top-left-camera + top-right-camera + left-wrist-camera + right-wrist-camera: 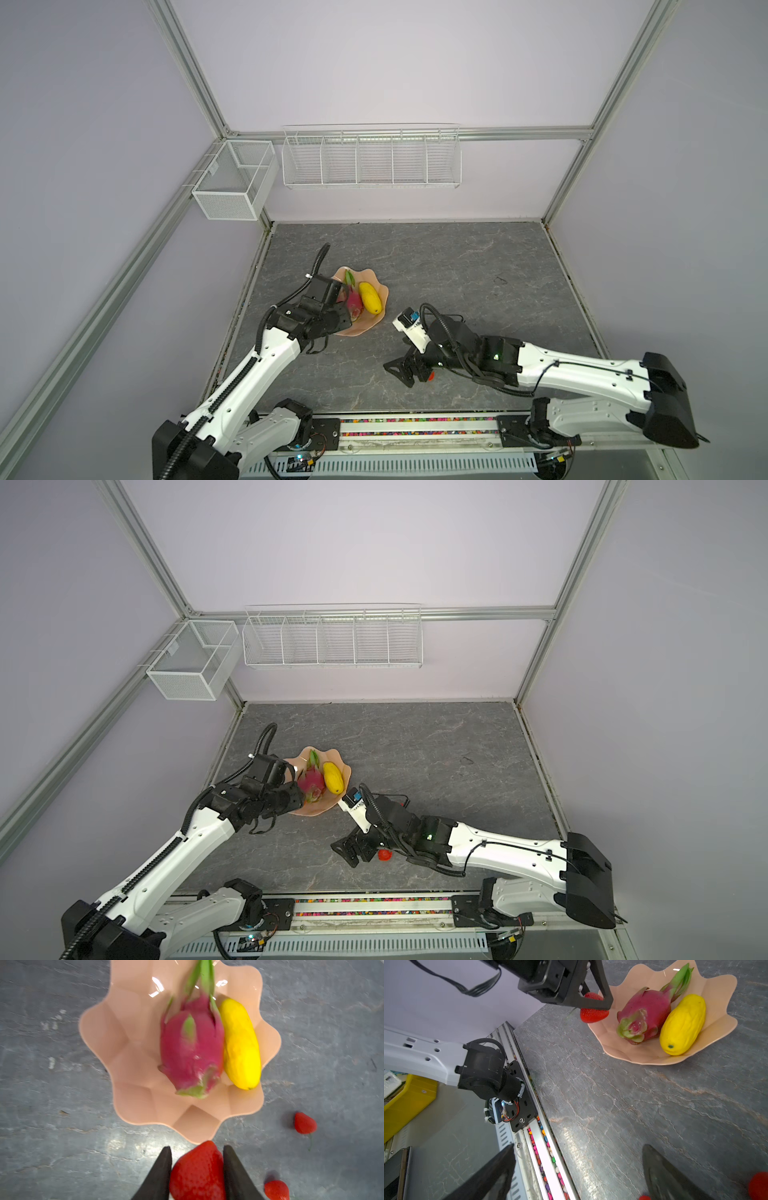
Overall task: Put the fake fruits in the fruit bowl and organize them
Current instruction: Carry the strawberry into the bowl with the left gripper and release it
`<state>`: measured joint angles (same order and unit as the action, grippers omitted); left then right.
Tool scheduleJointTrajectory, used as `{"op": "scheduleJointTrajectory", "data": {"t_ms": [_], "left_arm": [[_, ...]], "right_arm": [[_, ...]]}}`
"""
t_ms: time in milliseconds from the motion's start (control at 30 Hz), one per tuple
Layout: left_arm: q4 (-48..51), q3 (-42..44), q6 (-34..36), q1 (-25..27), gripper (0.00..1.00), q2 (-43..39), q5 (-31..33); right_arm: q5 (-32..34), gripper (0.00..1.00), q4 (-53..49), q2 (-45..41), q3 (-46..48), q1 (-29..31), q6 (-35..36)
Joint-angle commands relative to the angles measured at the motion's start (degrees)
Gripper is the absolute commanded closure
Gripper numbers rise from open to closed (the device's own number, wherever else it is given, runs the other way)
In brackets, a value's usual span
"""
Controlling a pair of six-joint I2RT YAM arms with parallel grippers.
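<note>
Now we pinch a strawberry (197, 1172) in the left end effector (197, 1148) at the rim of the fruit bowl (99, 1022), by the left edge of the counter (457, 270), to join the dragon fruit (191, 1049) and yellow fruit (242, 1049) inside, while our right end effector (578, 1146) hangs open beside a loose strawberry (385, 855).

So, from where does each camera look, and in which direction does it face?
Top views: high above the front edge, facing down at the table and back wall; left arm and right arm show.
Left wrist: over the rim of the fruit bowl, facing down; left gripper shut on a strawberry shows.
Right wrist: low over the table, facing the bowl; open right gripper shows.
Shared: both wrist views show the dragon fruit and yellow fruit in the bowl.
</note>
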<state>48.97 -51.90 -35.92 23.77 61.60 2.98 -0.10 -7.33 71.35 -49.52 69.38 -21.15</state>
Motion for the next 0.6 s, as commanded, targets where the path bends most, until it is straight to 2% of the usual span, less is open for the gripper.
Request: {"op": "scheduleJointTrajectory", "data": {"t_ms": [0,167,567], "left_arm": [[1.4,-1.6,5.6,-5.3,0.64,3.1,1.0],[-1.1,-2.2,7.9,-9.0,0.64,9.5,2.2],[-3.8,-7.5,10.0,-9.3,0.62,22.2,5.4]], "right_arm": [[-1.7,0.04,0.5,1.7,-0.5,-0.4,1.6],[-1.9,0.04,0.8,2.2,-0.5,-0.5,1.3],[-1.4,0.04,1.0,2.1,-0.5,-1.0,1.2]]}}
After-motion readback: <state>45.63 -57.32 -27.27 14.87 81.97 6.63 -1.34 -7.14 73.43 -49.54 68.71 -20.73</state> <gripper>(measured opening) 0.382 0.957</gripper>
